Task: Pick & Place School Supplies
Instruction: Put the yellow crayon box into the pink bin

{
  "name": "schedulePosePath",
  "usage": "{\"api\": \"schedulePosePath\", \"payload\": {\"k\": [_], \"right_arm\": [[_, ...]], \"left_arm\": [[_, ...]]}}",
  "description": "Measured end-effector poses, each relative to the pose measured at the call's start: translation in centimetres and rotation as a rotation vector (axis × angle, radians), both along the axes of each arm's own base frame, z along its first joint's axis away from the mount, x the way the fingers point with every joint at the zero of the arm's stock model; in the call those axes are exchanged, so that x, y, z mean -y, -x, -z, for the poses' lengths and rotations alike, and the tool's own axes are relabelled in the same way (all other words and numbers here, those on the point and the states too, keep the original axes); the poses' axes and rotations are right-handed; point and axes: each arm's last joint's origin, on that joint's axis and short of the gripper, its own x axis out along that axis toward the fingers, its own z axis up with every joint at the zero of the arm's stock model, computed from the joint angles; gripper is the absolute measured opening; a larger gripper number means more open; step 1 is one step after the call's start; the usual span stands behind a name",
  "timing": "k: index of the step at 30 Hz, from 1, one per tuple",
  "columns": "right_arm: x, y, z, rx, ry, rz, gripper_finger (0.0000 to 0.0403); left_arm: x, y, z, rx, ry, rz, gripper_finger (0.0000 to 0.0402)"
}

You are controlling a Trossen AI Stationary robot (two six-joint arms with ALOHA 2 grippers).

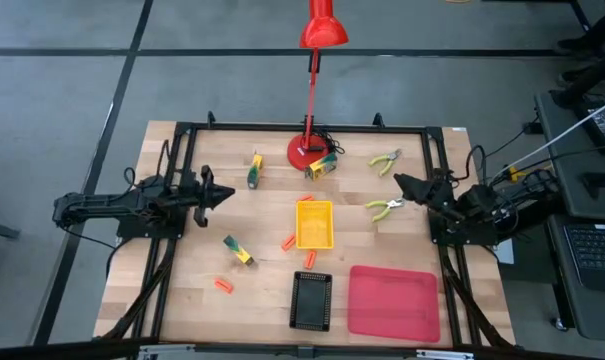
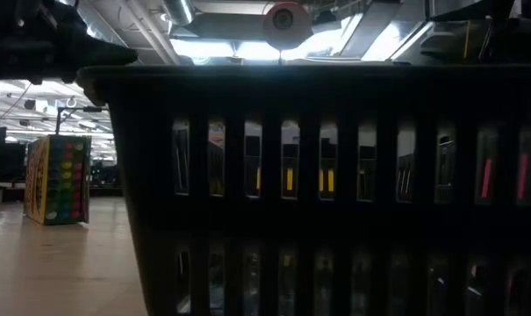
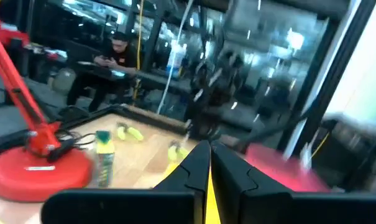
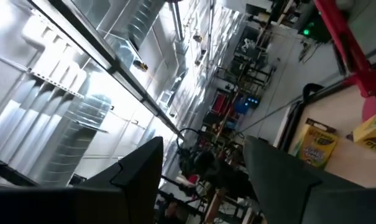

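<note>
In the high view, my left gripper (image 1: 225, 195) hovers shut at the table's left side, pointing right toward the yellow tray (image 1: 314, 238). My right gripper (image 1: 398, 182) is open and empty at the right side, just beyond a pair of pliers with yellow-green handles (image 1: 383, 208). A second pair of pliers (image 1: 385, 160) lies farther back. Yellow-green boxes stand on the wood (image 1: 255, 170), (image 1: 322, 167), (image 1: 238, 250). Orange sticks (image 1: 306, 197), (image 1: 288, 241), (image 1: 223, 286) are scattered around the yellow tray. In the left wrist view my left gripper (image 3: 209, 171) shows its fingers together. The right wrist view has my right gripper (image 4: 203, 180) spread and tipped upward.
A red desk lamp stands on its round base (image 1: 307, 152) at the table's far middle. A black slatted tray (image 1: 312, 300) and a red tray (image 1: 394, 303) sit near the front edge; the black tray's wall (image 2: 335, 175) fills the low view. A seated person (image 3: 116, 56) is beyond the table.
</note>
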Motion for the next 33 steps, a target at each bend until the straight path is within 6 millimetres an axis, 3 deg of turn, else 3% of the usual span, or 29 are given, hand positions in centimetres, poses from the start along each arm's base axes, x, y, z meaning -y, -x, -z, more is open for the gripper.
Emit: {"api": "schedulePosePath", "payload": {"k": [4,11,15,19,23,27,33], "right_arm": [[-0.4,-0.5,-2.2,-0.004,0.014,-0.003,0.0226],[-0.9,-1.6,-9.8,-0.041,0.245,0.103,0.0226],[-1.2,-2.2,-13.9,-0.029,0.378,0.128,0.0226],[-1.5,-2.2,-16.8,0.048,0.49,0.068,0.0226],[-1.8,-1.9,-18.4,0.088,0.566,-0.023,0.0226],[-1.9,-2.1,-18.5,0.031,0.594,-0.055,0.0226],[-2.1,-2.4,-18.0,0.001,0.623,-0.125,0.0227]], "left_arm": [[-0.3,0.3,-1.2,0.19,0.338,-0.011,0.0013],[-0.3,0.8,-2.4,0.369,0.567,0.05,0.0011],[-0.2,1.1,-3.0,0.42,0.518,0.106,0.001],[-0.2,1.5,-3.8,0.502,0.426,0.065,0.0012],[-0.5,2.0,-4.3,0.567,0.337,-0.078,0.0012],[-0.5,2.2,-4.6,0.61,0.336,-0.073,0.0011],[0.7,4.3,-7.2,0.837,0.19,0.315,0.0024]]}}
